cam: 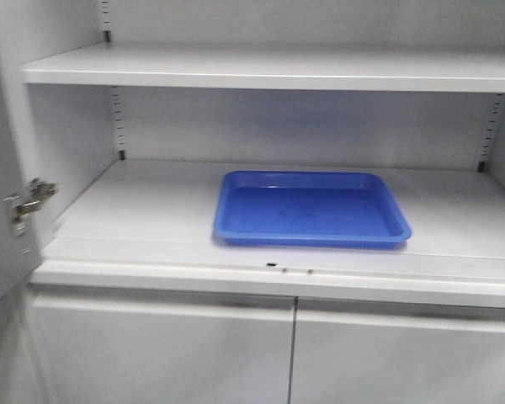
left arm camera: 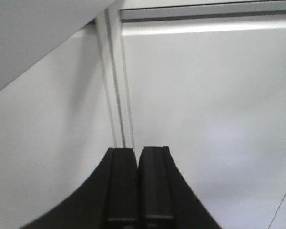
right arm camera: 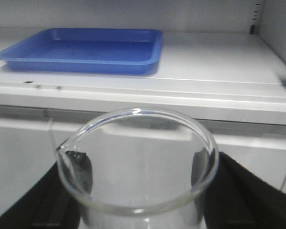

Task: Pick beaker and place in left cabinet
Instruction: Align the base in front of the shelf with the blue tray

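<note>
Ok, nearest first, R wrist cam: beaker sits upright in the right gripper. Black fingers press the glass wall on both sides, so the jaws are closed on it at about beaker width. Rim is round and whole, spout points to frame left. Can't tell from this cam if there is anything inside.

Beaker is outside the left cabinet, in front of the closed lower doors and below the lip of the mid shelf. The front cam doesn't show the beaker.

Left gripper: jaws pressed together w/ nothing between, pointing at the seam btw two grey door panels.

Further in, a blue tray lies flat on the mid shelf, approx centre, near the front edge. In the R wrist cam it is up and left of the beaker, well apart. Shelf to the tray's right is bare. Upper shelf spans above. Slotted strips run up the back corners. Open door w/ metal hinge at frame left.
</note>
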Available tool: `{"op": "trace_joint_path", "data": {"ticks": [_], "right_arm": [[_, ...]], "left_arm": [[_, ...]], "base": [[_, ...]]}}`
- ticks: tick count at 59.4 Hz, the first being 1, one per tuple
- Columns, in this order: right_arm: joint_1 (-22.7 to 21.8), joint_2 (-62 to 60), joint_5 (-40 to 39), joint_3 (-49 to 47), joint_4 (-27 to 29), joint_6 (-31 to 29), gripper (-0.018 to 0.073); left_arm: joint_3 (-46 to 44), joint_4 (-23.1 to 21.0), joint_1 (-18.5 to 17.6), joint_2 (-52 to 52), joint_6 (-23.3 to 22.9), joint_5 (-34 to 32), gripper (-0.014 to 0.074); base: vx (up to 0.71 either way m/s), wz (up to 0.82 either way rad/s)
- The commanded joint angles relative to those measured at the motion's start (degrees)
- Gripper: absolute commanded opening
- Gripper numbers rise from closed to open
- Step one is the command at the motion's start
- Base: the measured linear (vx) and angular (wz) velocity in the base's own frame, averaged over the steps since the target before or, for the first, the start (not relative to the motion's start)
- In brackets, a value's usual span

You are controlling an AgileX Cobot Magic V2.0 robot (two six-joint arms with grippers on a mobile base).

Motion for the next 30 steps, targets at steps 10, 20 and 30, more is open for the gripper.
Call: {"op": "trace_joint_path", "data": {"ticks": [10, 20, 30], "right_arm": [[0.0, 0.3, -1.2, -1.9, -0.4, -0.2, -0.0004], [0.4, 0.3, -1.2, -1.9, -0.4, -0.2, -0.0004], [0.4, 0.3, -1.2, -1.9, -0.4, -0.2, -0.0004]], "left_arm": [[-0.9, 0.2, -0.3, -0.6, -0.2, -4.3, 0.0004], [-0.9, 0.2, -0.3, -0.6, -0.2, -4.3, 0.0004], [-0.9, 0.2, -0.3, -0.6, -0.2, -4.3, 0.0004]], "base": [[0.30, -0.34], [0.30, -0.21], [0.29, -0.12]]}}
